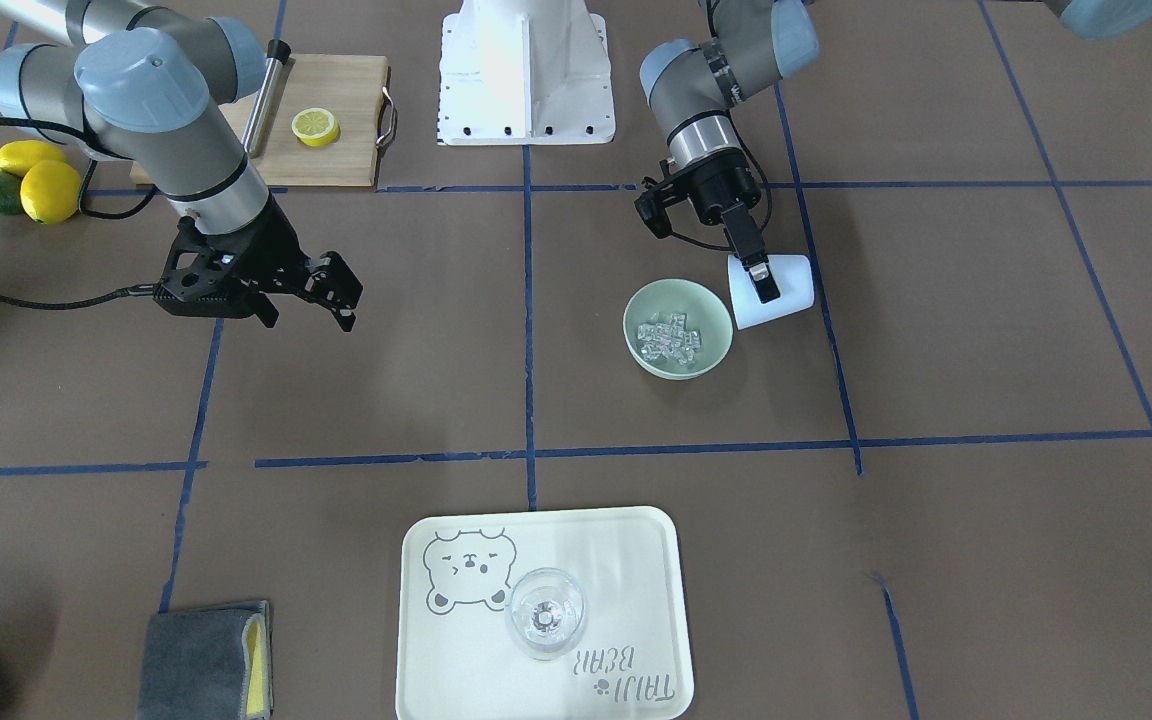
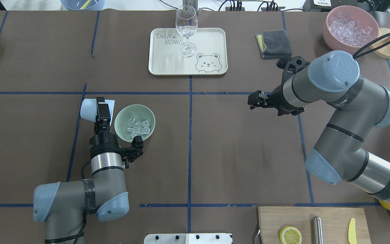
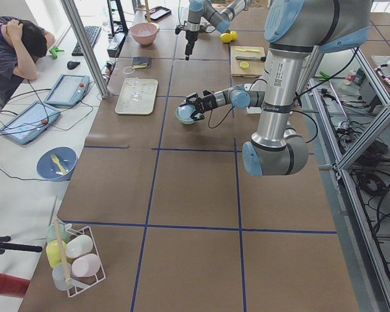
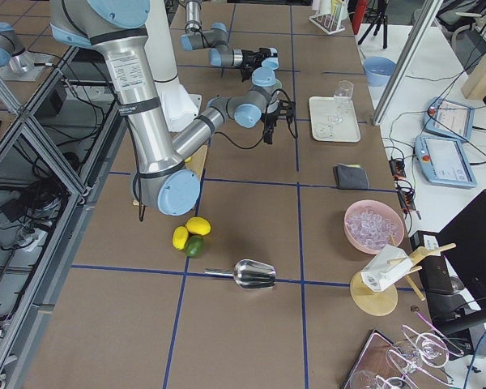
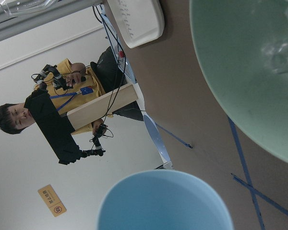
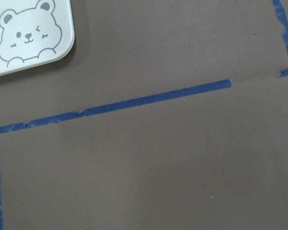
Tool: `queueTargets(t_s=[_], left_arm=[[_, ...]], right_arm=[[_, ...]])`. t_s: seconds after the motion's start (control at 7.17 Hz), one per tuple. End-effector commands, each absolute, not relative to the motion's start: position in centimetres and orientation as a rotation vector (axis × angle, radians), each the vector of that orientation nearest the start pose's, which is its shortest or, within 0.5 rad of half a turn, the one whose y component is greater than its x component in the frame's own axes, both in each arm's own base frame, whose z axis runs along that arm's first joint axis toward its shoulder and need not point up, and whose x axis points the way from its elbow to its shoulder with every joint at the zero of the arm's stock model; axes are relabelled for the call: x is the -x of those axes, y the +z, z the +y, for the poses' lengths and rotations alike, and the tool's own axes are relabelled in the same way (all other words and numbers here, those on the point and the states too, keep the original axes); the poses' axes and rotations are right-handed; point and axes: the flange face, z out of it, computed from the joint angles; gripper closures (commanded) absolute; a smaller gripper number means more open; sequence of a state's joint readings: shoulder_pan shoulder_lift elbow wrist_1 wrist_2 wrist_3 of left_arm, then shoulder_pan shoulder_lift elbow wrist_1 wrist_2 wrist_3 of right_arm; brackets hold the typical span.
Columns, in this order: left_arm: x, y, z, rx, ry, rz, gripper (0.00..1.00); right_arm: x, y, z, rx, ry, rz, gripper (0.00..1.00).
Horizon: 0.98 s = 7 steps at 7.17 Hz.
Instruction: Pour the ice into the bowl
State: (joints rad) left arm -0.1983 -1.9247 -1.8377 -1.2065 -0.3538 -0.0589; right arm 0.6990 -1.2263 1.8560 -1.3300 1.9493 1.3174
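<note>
Left fingers [image 2: 103, 111] grip the tipped cup [image 2: 87, 109] beside the ice-filled bowl [image 2: 122, 129].

You are in a robot lab: table [image 2: 242, 142] papered brown and gridded with blue tape [image 2: 190, 135], white robot base [image 1: 526, 70], aluminium framing [image 3: 84, 45], tablets [image 3: 66, 90] and keyboard [image 3: 91, 38] on the side bench [image 3: 19, 195]

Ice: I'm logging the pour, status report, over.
Left gripper shut on cup, tipped beside bowl. Right gripper open, empty. Ice in bowl. Nothing in the way.
</note>
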Motion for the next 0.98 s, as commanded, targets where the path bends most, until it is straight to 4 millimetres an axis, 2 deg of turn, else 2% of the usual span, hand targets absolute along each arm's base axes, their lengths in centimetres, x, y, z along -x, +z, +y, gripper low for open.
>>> queueTargets(t_s=[0.0, 0.14, 0.28, 0.7, 0.84], left_arm=[[-51.7, 33.6, -33.5, -1.017, 0.97, -0.794, 1.0], [-51.6, 33.6, -33.6, -1.031, 0.925, -0.763, 1.0], [-51.6, 33.7, -33.5, -1.064, 0.818, -0.682, 1.0], [-51.9, 33.9, -33.2, -1.093, 0.551, -0.442, 1.0], [-52.0, 33.2, -33.1, -1.114, 0.422, -0.323, 1.0]], right_arm=[[39.7, 31.1, -45.7, -0.073, 0.261, -0.935, 0.0], [40.3, 30.9, -45.3, -0.061, 0.271, -0.938, 0.0], [41.0, 29.7, -45.1, -0.063, 0.266, -0.953, 0.0], [41.7, 28.9, -44.8, -0.059, 0.263, -0.966, 0.0], [41.8, 28.9, -44.6, -0.059, 0.261, -0.965, 0.0]])
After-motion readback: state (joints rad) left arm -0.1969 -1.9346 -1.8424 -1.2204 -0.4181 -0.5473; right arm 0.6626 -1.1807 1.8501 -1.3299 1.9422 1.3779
